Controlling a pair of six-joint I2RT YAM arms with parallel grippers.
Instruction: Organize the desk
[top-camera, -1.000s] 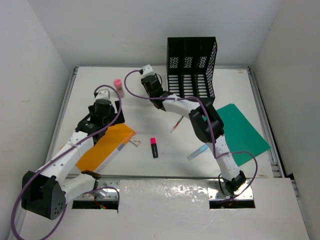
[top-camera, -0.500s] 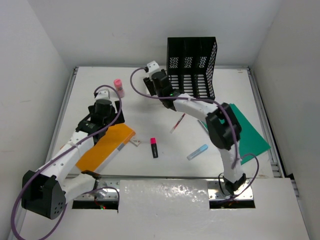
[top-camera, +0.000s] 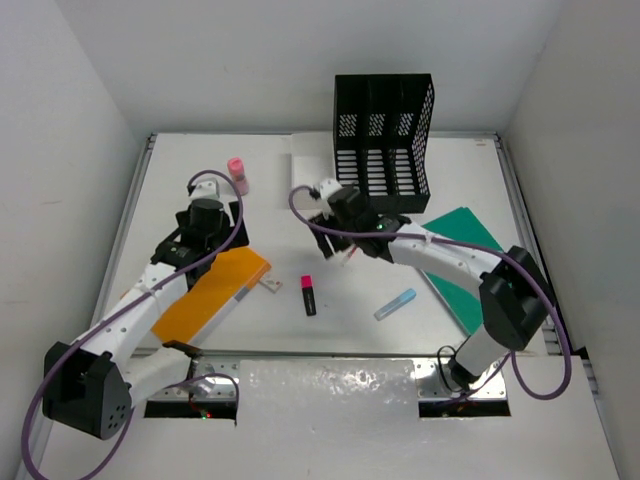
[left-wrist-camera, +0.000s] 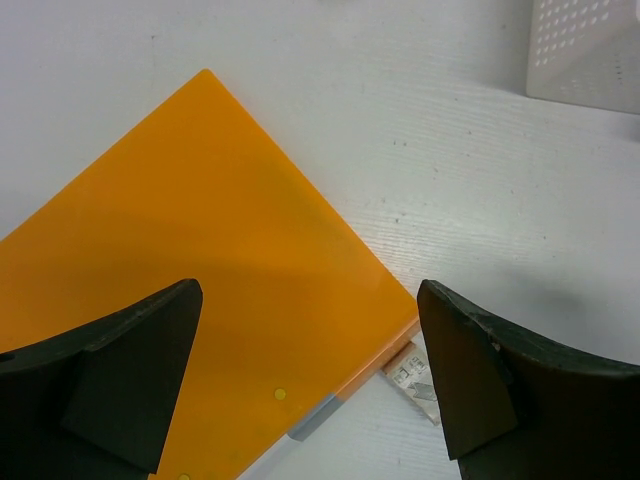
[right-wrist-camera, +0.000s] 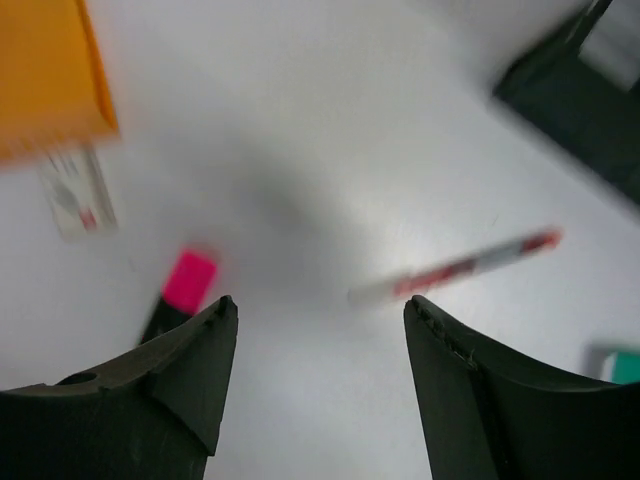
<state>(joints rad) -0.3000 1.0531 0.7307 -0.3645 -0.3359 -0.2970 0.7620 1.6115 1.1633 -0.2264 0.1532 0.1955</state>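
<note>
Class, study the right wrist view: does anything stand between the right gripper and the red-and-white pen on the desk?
Nothing visible does. The right gripper is open above bare desk, and the pen lies uncovered ahead of it.

Item count on desk (top-camera: 460, 175). Folders: 2, namely 1 orange folder (top-camera: 215, 290) and 1 green folder (top-camera: 462, 222). Black file rack (top-camera: 383, 130): 1, with 3 slots. Red-and-white pen (right-wrist-camera: 455, 268): 1. Pink-capped highlighter (top-camera: 308, 294): 1. Light-blue marker (top-camera: 395, 304): 1. Pink-capped bottle (top-camera: 238, 175): 1. Small white tag (top-camera: 268, 288): 1. White box (top-camera: 308, 165): 1.
</note>
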